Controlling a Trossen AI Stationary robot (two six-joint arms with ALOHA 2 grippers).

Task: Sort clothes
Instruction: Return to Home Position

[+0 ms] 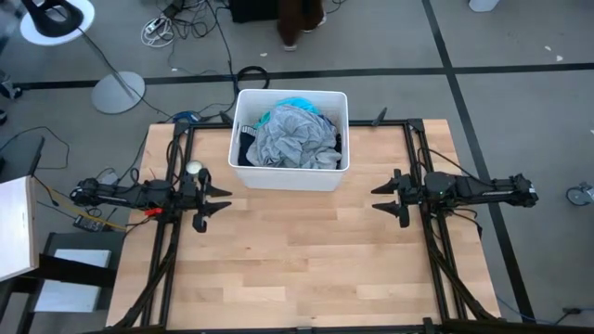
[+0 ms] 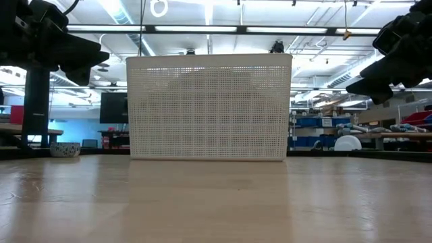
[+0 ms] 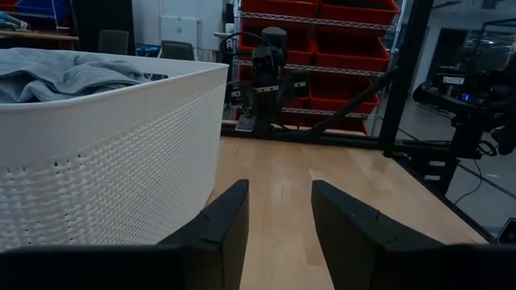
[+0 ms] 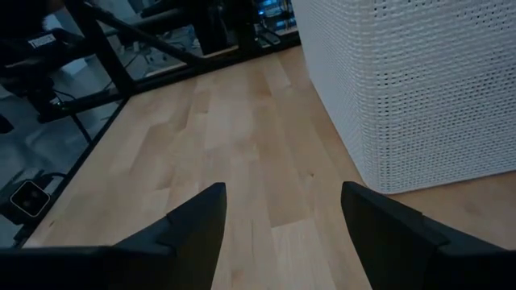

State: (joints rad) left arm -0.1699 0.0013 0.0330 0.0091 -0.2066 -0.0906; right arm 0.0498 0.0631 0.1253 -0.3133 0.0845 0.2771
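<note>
The clothes (image 1: pixel 295 137) lie heaped in the white plastic bin (image 1: pixel 288 178) at the table's far middle: a grey top on top, a turquoise piece at the far rim, dark cloth at the sides. The grey top also shows in the left wrist view (image 3: pixel 64 72). My left gripper (image 1: pixel 223 201) is open and empty above the table, left of the bin. My right gripper (image 1: pixel 379 198) is open and empty above the table, right of the bin. Both point toward the table's middle.
The bin's perforated wall (image 2: pixel 209 108) stands across the middle of the low view. Bare wood (image 1: pixel 306 260) lies between the arms and toward the near edge. A black frame (image 1: pixel 418 148) runs along the table's sides and far edge.
</note>
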